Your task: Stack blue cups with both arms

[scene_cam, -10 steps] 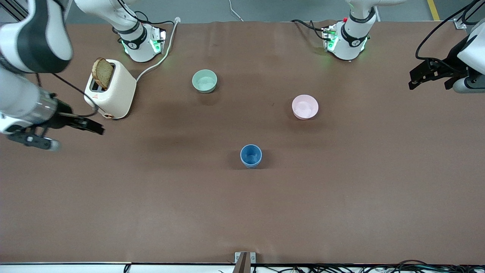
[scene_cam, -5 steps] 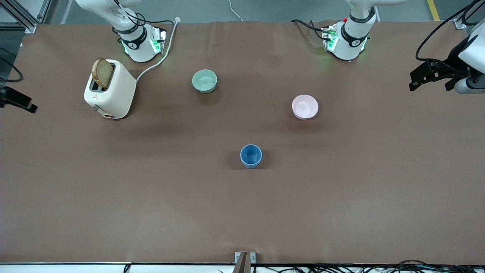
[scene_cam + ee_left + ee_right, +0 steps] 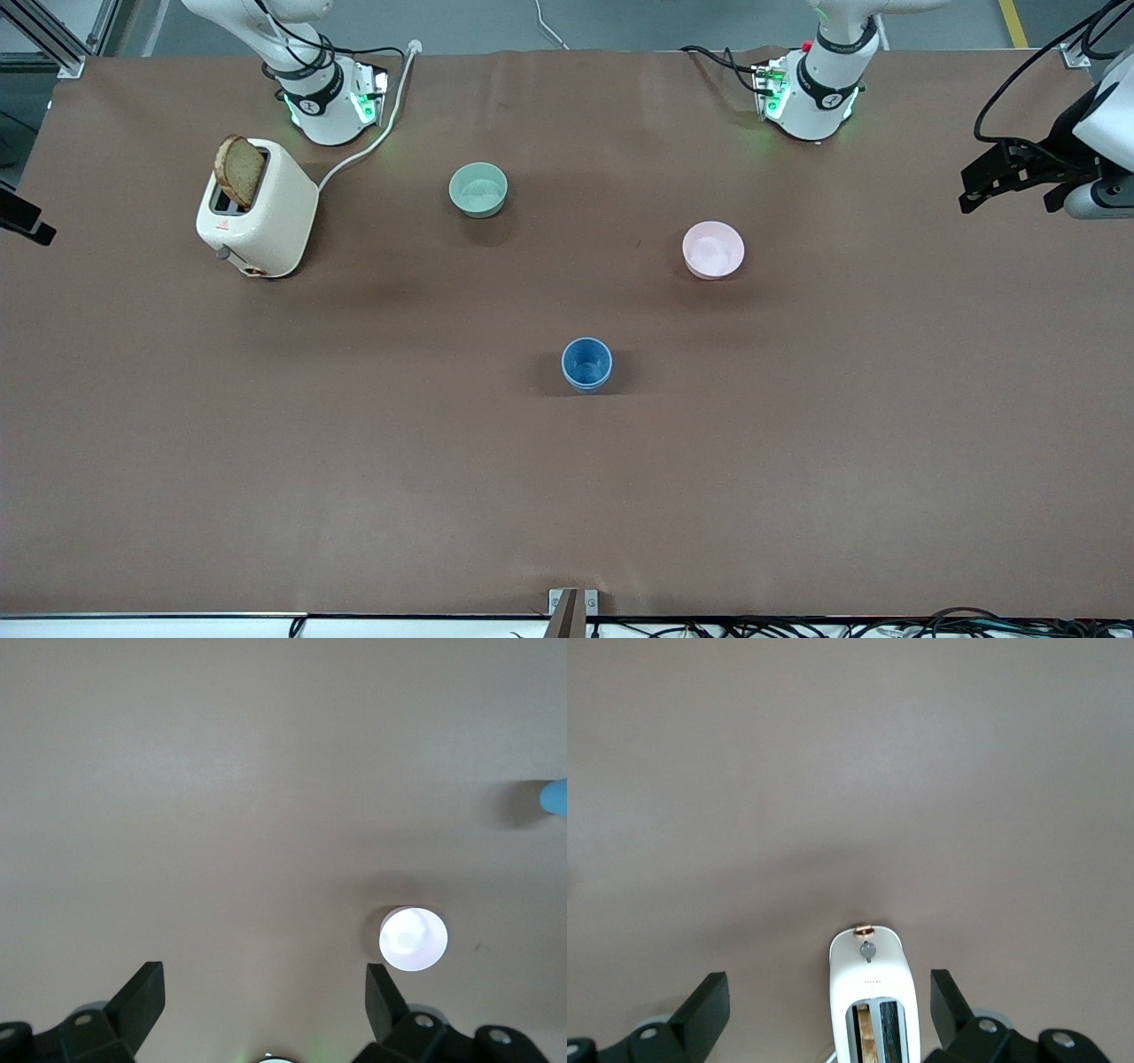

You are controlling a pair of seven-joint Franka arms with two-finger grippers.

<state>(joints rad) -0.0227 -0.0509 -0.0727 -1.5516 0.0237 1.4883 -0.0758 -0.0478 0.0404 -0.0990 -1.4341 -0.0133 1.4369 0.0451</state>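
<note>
The left hand (image 3: 264,992) is held wide open and empty, high over the left arm's end of the brown tabletop (image 3: 797,461). The right hand (image 3: 829,997) is likewise spread open and empty, over the right arm's end, above the white plastic toaster (image 3: 262,213) with its slice of brown bread (image 3: 239,170). One matte blue tapered plastic cup (image 3: 586,363) is seen upright mid-tabletop, nearer the front camera than the pale green bowl (image 3: 478,189) and the pink bowl (image 3: 713,250).

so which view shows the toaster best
The front view: the whole toaster shows there, with a bread slice sticking up from a slot. The right wrist view looks straight down on its top, slots and lever, cut off at the frame edge. The left wrist view does not show it.
</note>
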